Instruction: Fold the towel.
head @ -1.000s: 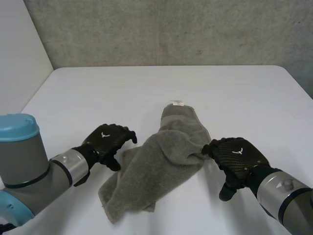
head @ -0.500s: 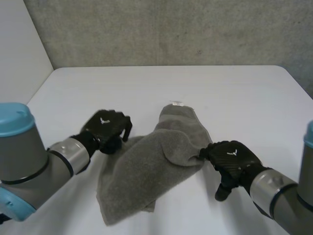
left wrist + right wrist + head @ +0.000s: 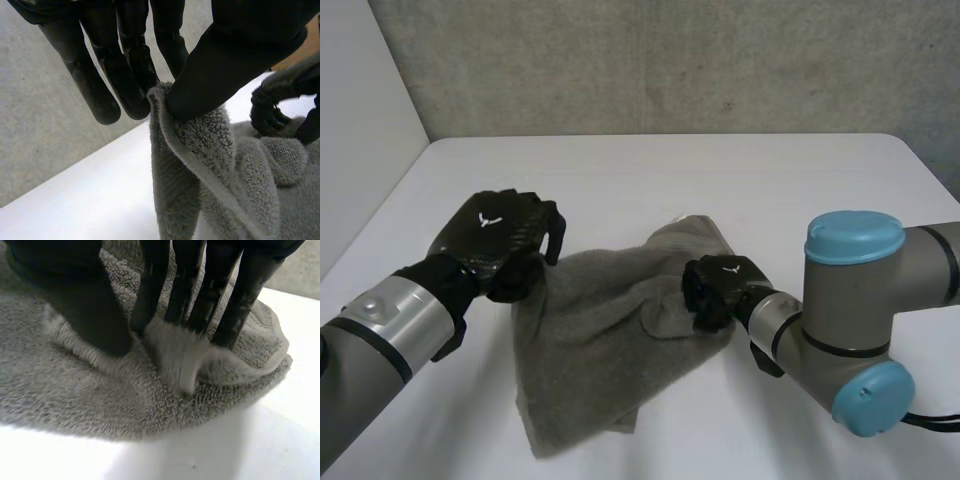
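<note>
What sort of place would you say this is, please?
Probably a robotics lab or test bench: a white table before a plain concrete-looking wall, and one grey towel pinched by the left hand and the right hand.

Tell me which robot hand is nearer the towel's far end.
Right. The right robot hand grips the towel close to that end; the left robot hand pinches its opposite edge.

left hand: high at left edge of towel, pinches hem between thumb and fingers | right hand: low on towel's right side, fingers curled, clamps fold against thumb | arms: angle inward toward towel
</note>
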Controlling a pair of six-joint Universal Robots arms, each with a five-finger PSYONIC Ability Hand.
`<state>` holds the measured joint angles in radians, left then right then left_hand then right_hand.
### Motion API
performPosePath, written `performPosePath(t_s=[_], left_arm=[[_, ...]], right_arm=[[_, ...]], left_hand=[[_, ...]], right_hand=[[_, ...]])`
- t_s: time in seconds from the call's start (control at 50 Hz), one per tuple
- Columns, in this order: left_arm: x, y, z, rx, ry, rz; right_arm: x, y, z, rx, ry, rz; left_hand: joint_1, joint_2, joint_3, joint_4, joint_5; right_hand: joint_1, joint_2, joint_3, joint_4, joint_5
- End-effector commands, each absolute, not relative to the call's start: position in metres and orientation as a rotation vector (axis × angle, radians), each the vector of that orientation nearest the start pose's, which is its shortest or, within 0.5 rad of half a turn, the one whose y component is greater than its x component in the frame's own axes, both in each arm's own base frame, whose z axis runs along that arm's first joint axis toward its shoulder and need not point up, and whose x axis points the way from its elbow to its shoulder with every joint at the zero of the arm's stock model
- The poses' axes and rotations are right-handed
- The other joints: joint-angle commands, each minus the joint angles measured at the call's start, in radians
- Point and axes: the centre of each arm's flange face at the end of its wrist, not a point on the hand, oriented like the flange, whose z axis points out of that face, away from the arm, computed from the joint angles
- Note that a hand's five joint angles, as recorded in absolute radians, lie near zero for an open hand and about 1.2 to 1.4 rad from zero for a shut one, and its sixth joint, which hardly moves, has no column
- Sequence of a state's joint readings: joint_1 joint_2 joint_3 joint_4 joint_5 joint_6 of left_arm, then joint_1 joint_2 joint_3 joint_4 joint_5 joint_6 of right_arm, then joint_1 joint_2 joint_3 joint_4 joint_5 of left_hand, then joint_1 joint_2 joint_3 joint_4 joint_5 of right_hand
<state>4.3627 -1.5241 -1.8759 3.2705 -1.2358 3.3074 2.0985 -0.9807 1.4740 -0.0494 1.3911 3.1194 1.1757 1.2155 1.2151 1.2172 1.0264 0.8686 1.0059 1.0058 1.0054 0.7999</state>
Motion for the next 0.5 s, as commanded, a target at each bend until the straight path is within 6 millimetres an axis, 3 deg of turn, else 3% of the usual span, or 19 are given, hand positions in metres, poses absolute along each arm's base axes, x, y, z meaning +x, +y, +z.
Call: performPosePath(t_s=[0.02, 0.06, 0.08, 0.12, 0.14, 0.18, 0.24, 0.28, 0.3, 0.34, 0.4, 0.44, 0.5], left_arm=[[-0.240, -0.197, 0.262, 1.014, 2.395, -2.361], [-0.236, -0.197, 0.270, 0.987, 2.358, -2.393], [-0.236, -0.197, 0.271, 0.987, 2.358, -2.393], [-0.232, -0.196, 0.283, 0.951, 2.305, -2.440], [-0.232, -0.196, 0.283, 0.951, 2.305, -2.440], [-0.230, -0.194, 0.290, 0.932, 2.290, -2.466], [-0.229, -0.189, 0.305, 0.900, 2.267, -2.530], [-0.228, -0.184, 0.319, 0.852, 2.277, -2.591], [-0.228, -0.184, 0.319, 0.852, 2.277, -2.592], [-0.228, -0.182, 0.327, 0.825, 2.286, -2.629], [-0.229, -0.177, 0.342, 0.774, 2.300, -2.705], [-0.229, -0.176, 0.352, 0.736, 2.308, -2.762], [-0.230, -0.176, 0.355, 0.718, 2.317, -2.779]], right_arm=[[0.311, -0.249, 0.139, -0.760, 2.225, -1.438], [0.307, -0.250, 0.165, -0.745, 2.184, -1.527], [0.307, -0.250, 0.165, -0.745, 2.184, -1.528], [0.296, -0.245, 0.211, -0.733, 2.093, -1.660], [0.296, -0.245, 0.211, -0.733, 2.093, -1.660], [0.272, -0.253, 0.253, -0.706, 2.038, -1.833], [0.259, -0.256, 0.270, -0.714, 2.028, -1.906], [0.244, -0.251, 0.300, -0.762, 1.988, -1.991], [0.244, -0.250, 0.300, -0.762, 1.987, -1.992], [0.239, -0.246, 0.331, -0.770, 1.910, -2.056], [0.239, -0.245, 0.346, -0.766, 1.865, -2.085], [0.241, -0.243, 0.368, -0.740, 1.800, -2.114], [0.244, -0.249, 0.375, -0.734, 1.790, -2.108]], left_hand=[[0.221, 0.181, 0.181, 0.179, 0.195], [0.221, 0.181, 0.181, 0.179, 0.195], [0.221, 0.181, 0.181, 0.179, 0.195], [0.221, 0.181, 0.181, 0.179, 0.195], [0.221, 0.181, 0.181, 0.179, 0.195], [0.221, 0.181, 0.181, 0.179, 0.195], [0.221, 0.181, 0.181, 0.179, 0.195], [0.221, 0.181, 0.181, 0.179, 0.195], [0.221, 0.181, 0.181, 0.179, 0.195], [0.221, 0.181, 0.181, 0.179, 0.195], [0.221, 0.181, 0.181, 0.179, 0.195], [0.221, 0.181, 0.181, 0.179, 0.195], [0.221, 0.181, 0.181, 0.179, 0.195]], right_hand=[[0.528, 0.390, 0.390, 0.391, 0.422], [0.528, 0.390, 0.390, 0.391, 0.422], [0.528, 0.390, 0.390, 0.391, 0.422], [0.528, 0.390, 0.390, 0.391, 0.422], [0.528, 0.390, 0.390, 0.391, 0.422], [0.528, 0.390, 0.390, 0.391, 0.422], [0.528, 0.390, 0.390, 0.391, 0.422], [0.528, 0.390, 0.390, 0.391, 0.422], [0.528, 0.390, 0.390, 0.391, 0.422], [0.528, 0.390, 0.390, 0.391, 0.422], [0.528, 0.390, 0.390, 0.391, 0.422], [0.528, 0.390, 0.390, 0.391, 0.422], [0.528, 0.390, 0.390, 0.391, 0.422]])
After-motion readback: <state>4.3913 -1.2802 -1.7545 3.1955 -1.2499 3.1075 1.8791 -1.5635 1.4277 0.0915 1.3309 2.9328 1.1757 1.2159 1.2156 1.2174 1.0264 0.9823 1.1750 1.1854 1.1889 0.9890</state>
